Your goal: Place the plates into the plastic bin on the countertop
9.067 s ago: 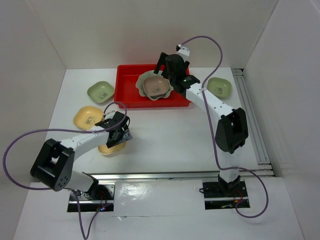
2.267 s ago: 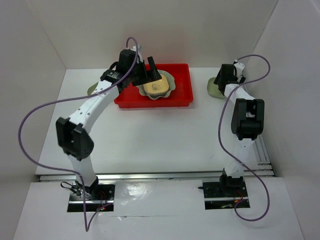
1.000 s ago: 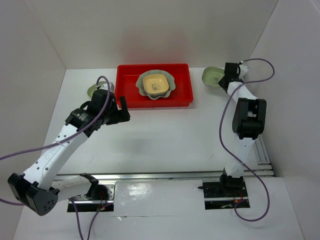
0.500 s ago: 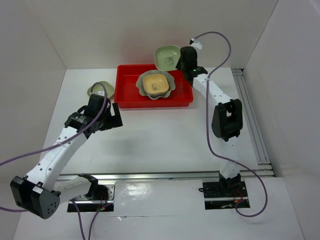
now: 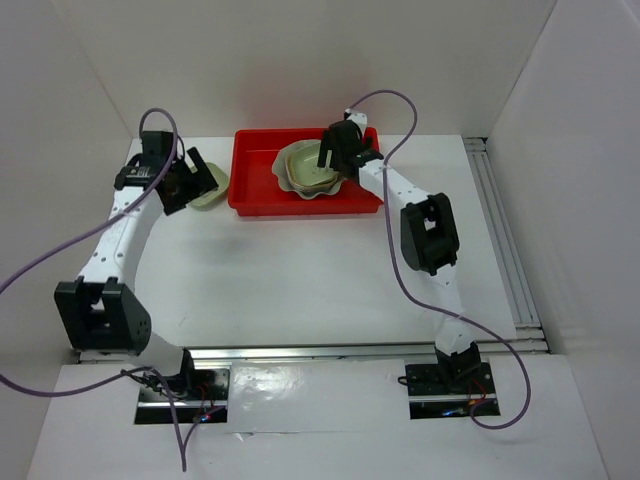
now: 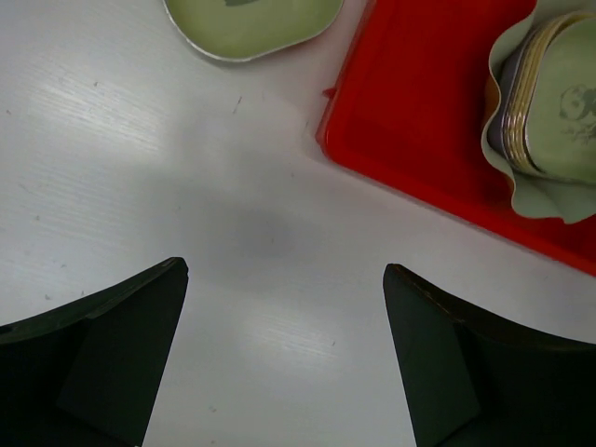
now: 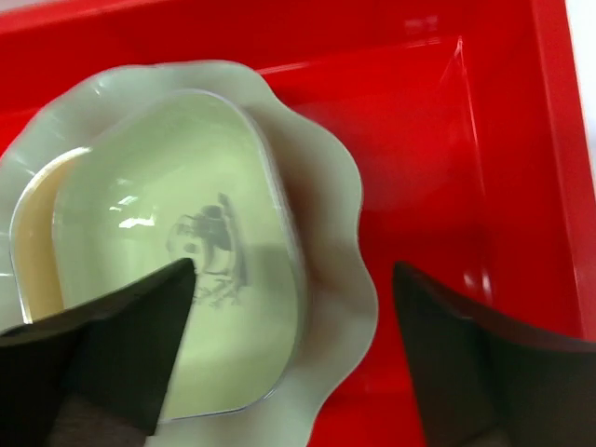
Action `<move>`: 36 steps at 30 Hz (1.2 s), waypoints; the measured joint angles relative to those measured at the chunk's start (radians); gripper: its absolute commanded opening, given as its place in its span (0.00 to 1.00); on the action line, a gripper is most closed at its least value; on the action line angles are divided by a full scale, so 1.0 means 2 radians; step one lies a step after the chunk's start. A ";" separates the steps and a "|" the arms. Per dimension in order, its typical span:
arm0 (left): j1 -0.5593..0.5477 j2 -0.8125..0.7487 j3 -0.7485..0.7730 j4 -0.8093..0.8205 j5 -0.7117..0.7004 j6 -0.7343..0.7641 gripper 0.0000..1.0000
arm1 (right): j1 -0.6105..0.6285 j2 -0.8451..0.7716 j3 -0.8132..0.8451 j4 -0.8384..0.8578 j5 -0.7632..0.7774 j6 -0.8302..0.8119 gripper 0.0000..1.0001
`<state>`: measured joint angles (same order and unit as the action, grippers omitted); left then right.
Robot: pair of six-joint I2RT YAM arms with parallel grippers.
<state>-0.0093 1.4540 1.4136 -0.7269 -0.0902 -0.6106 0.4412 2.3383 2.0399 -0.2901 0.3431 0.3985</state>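
Surface [image 5: 300, 270]: the near and middle parts held only the two arms' links. Both arms reached toward the far side.

Left pincer [image 6: 284, 272]: fingers spread wide, nothing between them, hanging over bare surface at the far left. It pointed at the gap between the loose dish and the bin.

Loose dish [image 6: 251, 23]: green, flat on the surface just left of the bin and outside it. It sat ahead of the left fingertips, not touching them. Only its near part showed in the left wrist view.

Bin [image 5: 255, 165]: red, at the far centre, long side across. Its left end was near the loose dish, with a gap between.

Plate [image 7: 331, 214]: pale green, scalloped, lying in the bin's middle. Small dishes were stacked on it.

Top dish [image 7: 168, 251]: green with a dark mark in the centre, seated upright on the stack. A yellow dish [image 7: 28, 233] edge showed under it on one side. Left wrist view showed more rims lower down; count unclear.

Right pincer [image 7: 289, 272]: fingers apart, gripping nothing, above the stack. One finger stood over the top dish, the other over the bin floor. Contact with the dish: could not tell.
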 measured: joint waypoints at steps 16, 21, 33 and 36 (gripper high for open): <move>0.060 0.265 0.108 0.058 -0.014 -0.027 0.89 | 0.022 -0.198 -0.050 0.013 -0.019 -0.039 0.99; 0.077 0.321 0.120 0.062 -0.037 -0.039 0.88 | 0.023 -0.323 -0.107 0.056 -0.020 -0.056 0.99; 0.099 0.385 0.176 0.080 -0.055 -0.043 0.23 | 0.023 -0.347 -0.172 0.072 -0.030 -0.068 0.99; 0.103 0.385 0.184 0.080 -0.042 -0.055 0.00 | 0.023 -0.347 -0.172 0.074 -0.034 -0.067 0.99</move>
<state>0.1967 2.2238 1.7821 -0.5663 -0.1741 -0.7197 0.4866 1.6440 1.6955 -0.1413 0.2756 0.2646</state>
